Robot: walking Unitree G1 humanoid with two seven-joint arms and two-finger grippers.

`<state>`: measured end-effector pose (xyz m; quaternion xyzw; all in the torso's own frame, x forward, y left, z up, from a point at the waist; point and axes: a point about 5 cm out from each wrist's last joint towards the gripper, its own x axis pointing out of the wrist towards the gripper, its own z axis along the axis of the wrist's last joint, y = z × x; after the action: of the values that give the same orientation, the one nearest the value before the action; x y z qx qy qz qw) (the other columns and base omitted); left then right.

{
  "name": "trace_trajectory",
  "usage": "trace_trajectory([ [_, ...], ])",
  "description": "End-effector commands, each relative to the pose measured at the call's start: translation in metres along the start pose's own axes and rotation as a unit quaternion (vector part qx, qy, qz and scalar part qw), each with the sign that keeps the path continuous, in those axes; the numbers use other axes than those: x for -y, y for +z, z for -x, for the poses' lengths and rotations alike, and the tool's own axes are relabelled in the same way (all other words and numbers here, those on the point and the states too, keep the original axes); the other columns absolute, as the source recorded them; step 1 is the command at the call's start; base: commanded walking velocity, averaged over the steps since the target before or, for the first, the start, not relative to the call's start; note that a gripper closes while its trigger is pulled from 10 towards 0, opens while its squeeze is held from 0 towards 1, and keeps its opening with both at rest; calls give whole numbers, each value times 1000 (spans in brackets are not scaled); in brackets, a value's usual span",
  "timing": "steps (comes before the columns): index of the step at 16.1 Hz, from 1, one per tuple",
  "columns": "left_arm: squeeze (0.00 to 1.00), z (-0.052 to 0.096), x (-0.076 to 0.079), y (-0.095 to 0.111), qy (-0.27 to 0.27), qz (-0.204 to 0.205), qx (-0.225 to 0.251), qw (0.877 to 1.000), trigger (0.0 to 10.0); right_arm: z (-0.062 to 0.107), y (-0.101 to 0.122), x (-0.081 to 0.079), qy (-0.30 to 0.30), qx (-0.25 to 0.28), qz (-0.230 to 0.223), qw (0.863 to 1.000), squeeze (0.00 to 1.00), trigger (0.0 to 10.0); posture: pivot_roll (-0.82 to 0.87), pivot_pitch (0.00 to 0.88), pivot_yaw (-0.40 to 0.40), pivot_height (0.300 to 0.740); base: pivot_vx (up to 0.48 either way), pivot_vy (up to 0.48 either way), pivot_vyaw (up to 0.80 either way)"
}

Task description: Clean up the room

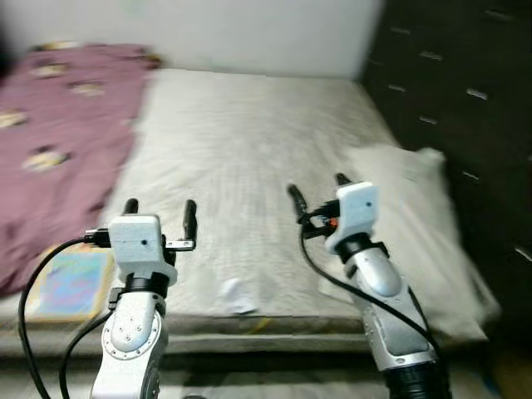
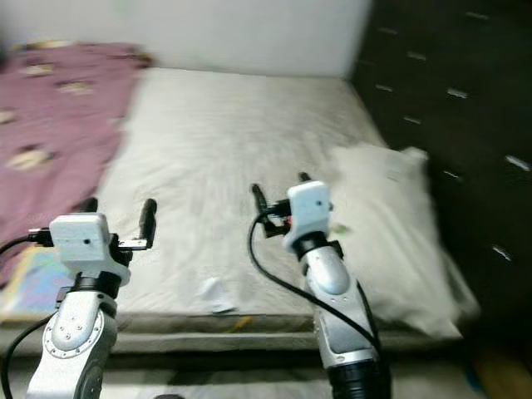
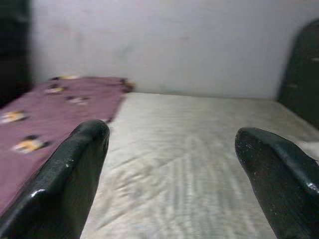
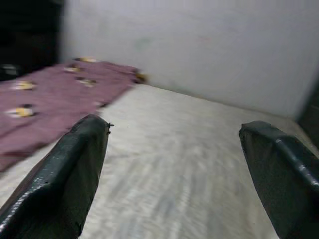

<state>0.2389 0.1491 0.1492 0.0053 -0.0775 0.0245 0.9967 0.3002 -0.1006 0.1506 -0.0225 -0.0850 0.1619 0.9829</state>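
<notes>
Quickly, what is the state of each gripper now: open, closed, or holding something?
Left gripper: open, holding nothing, raised over the near edge of the bed.
Right gripper: open, holding nothing, over the bed beside the pillow.

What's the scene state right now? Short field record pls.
surface: bare mattress
blanket: maroon, patterned, on the robot's left
pillow: white, at right edge
book: colourful, near left corner
paper scrap: white, near front edge
left tool: open, empty, above the mattress
right tool: open, empty, above the mattress
</notes>
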Motion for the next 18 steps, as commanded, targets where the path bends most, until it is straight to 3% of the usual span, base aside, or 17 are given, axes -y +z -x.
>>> trace_trajectory([
  [1,0,1,3,-2,-6,4,-9,1000,10000,1,1,7,-8,1,7,1000,0,10000,59,58,-101,740,0,0,531],
  [3,0,1,4,-2,-12,7,-11,1000,10000,2,-4,12,-32,-15,-10,999,0,10000,59,58,-102,740,0,0,0],
  [5,0,1,5,-2,-16,9,-11,1000,10000,2,-8,14,-39,-26,1,999,0,10000,59,61,-102,740,0,0,0],
  [8,0,1,5,-3,-14,15,-13,1000,10000,2,-10,8,-19,-29,0,999,0,10000,56,62,-102,740,0,0,0],
  [12,0,1,6,-3,-16,17,-13,1000,10000,3,-12,7,-35,-30,55,997,0,10000,57,60,-102,740,0,0,0],
  [15,0,0,7,-3,-18,15,-13,1000,10000,2,-16,10,-43,-45,58,996,0,10000,58,61,-104,740,0,0,0],
  [17,0,0,7,-2,-20,14,-13,1000,10000,2,-23,21,-77,-77,123,986,0,10000,60,60,-106,740,0,0,0],
  [18,0,0,7,-2,-20,14,-12,1000,10000,2,-24,21,-67,-83,105,989,0,10000,61,61,-106,740,0,0,0],
])
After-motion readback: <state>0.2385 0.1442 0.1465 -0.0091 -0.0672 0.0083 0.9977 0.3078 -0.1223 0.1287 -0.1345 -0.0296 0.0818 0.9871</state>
